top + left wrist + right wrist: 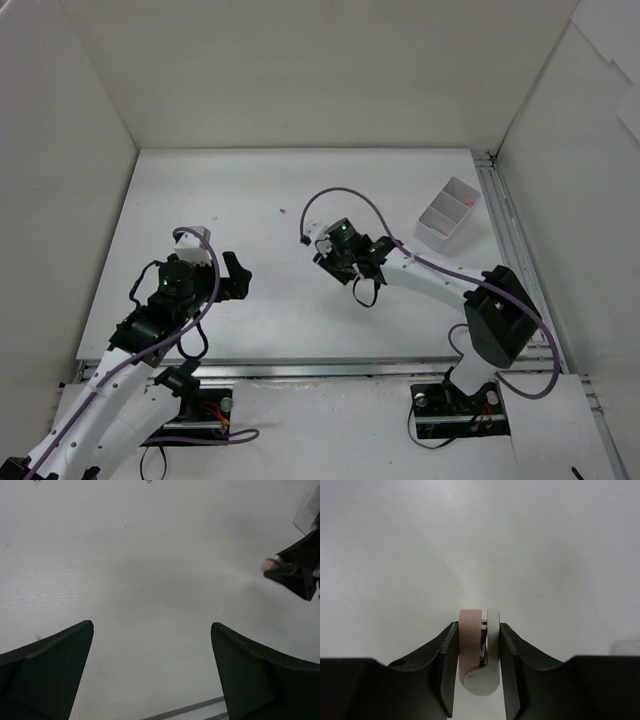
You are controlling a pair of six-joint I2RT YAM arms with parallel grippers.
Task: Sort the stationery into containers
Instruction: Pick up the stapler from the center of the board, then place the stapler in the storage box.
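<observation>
Done: the boxes [447, 213] stand at the upper right of the top view, seemingly touching. A reddish item [466, 200] lies in the farther one. Apart from a dark speck [283, 211], no loose stationery shows on the table [300, 320].
Left to do: the block [479, 652] is probably the last piece, or close to it. It has yet to be carried to the boxes and let go.
Right gripper [479, 627]: at the centre of the top view, well apart from the boxes. Its fingers [445, 665] pinch the block.
Block and fingers: it stands on edge between the two pads and touches both. The pink face is against the finger on the frame's left, the white face against the one on the right. Its top edge pokes just past the tips.
Off the table or not: off it.
Left gripper [152, 626]: fingers spread wide with nothing between them, over bare table. The block shows well off at the upper right of its view.
</observation>
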